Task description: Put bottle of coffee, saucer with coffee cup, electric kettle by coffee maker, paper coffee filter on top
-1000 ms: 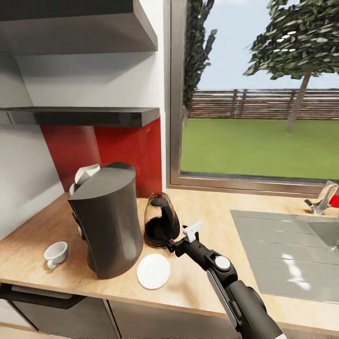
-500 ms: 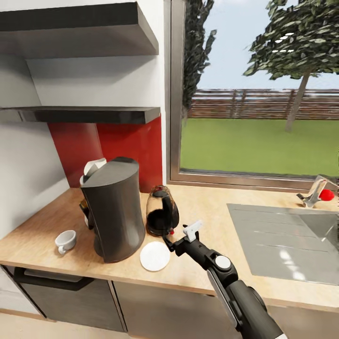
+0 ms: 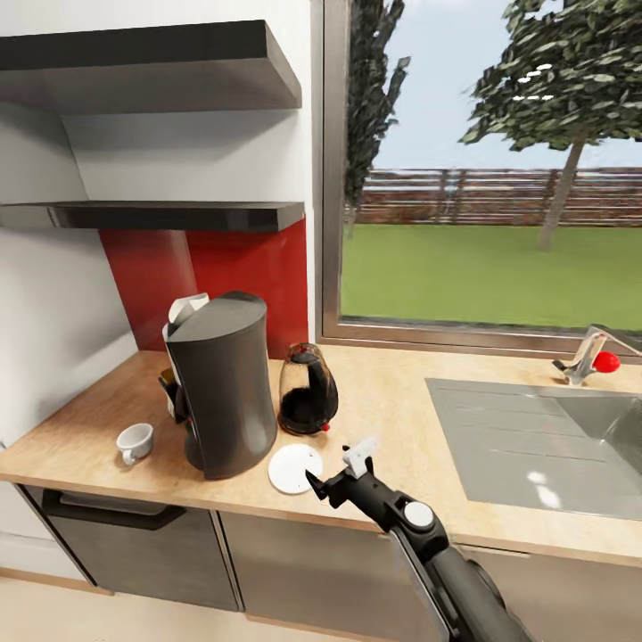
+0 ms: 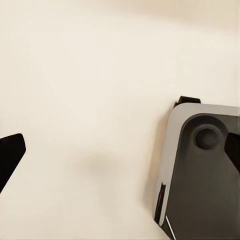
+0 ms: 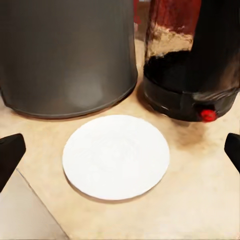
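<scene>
A: What is done so far?
B: The kettle and saucer are set beside the coffee maker, a filter on top.
A: And left?
B: The cup is not yet on the saucer; the right gripper is spread wide, empty.

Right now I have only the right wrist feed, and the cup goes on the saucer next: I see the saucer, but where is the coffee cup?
Observer: The coffee cup stands on the kitchen countertop, on the far side of the coffee maker from the saucer, touching neither.
Operator: Anything on top of the machine?
Observer: Yes, the paper coffee filter sits at its top.
Operator: Is the left gripper free for the cup?
Observer: The left gripper is open, with nothing between its fingers.
</scene>
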